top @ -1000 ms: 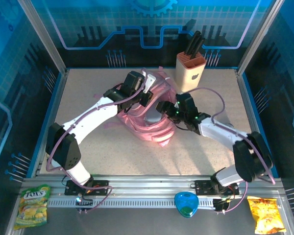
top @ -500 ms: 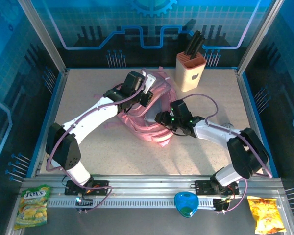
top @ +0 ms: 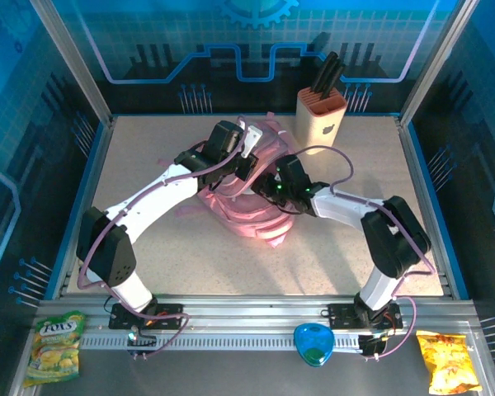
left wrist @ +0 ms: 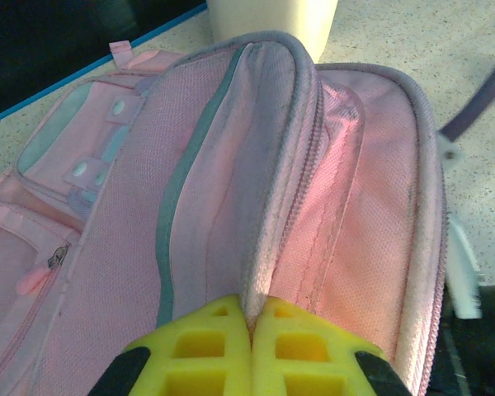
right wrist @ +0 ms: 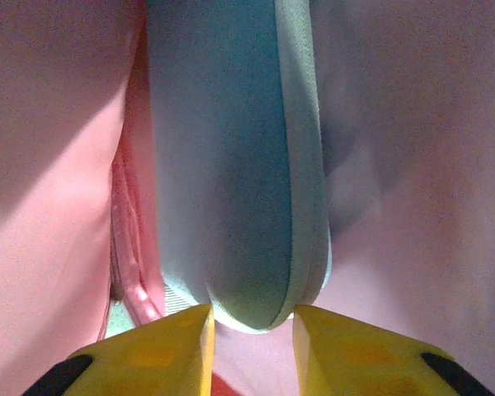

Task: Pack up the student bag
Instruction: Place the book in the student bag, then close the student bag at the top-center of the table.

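While the student bag (top: pixel 262 223) is pinched by the left fingers (left wrist: pixel 206 351), a bluish item (right wrist: pixel 231 165), just beyond the right fingers (right wrist: pixel 161 351), is judged mid-insertion.

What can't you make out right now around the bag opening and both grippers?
Top external: right gripper fingertips, hidden inside the student bag.
Right wrist: what the blue-grey item just beyond the fingers is; too close, cut off at the top edge.
Left wrist: the bag's inside, hidden behind the fabric the left gripper pinches.
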`<action>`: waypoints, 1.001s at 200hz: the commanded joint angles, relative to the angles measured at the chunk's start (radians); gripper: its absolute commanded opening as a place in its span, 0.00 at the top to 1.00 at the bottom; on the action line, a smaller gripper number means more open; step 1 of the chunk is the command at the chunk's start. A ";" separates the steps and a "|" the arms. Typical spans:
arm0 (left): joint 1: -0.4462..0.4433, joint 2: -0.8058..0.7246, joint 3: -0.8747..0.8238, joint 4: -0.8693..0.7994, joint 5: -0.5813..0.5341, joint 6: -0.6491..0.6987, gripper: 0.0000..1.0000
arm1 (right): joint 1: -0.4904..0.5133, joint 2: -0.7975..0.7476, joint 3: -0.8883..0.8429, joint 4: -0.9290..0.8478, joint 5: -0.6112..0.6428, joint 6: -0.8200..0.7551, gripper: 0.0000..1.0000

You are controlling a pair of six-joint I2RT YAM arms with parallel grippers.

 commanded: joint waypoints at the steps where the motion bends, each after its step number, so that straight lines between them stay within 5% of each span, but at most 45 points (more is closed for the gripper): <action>1: -0.005 -0.074 -0.001 0.107 0.032 -0.038 1.00 | -0.009 0.059 0.044 0.068 0.011 0.002 0.71; 84: -0.001 -0.057 0.004 0.124 0.020 -0.079 1.00 | -0.035 0.182 0.109 0.224 -0.029 0.023 0.75; 123: 0.004 -0.031 0.006 0.125 0.041 -0.113 1.00 | -0.065 -0.037 -0.128 0.283 -0.063 0.019 0.60; 149: 0.004 0.013 0.028 0.094 0.124 -0.123 1.00 | -0.074 -0.249 -0.273 0.125 -0.061 0.014 0.52; 173: 0.004 0.043 0.028 0.076 0.139 -0.161 0.73 | -0.067 -0.417 -0.379 -0.041 0.021 0.017 0.47; 200: 0.015 0.032 0.031 0.018 0.030 -0.343 0.41 | -0.057 -0.548 -0.430 -0.170 0.106 -0.022 0.42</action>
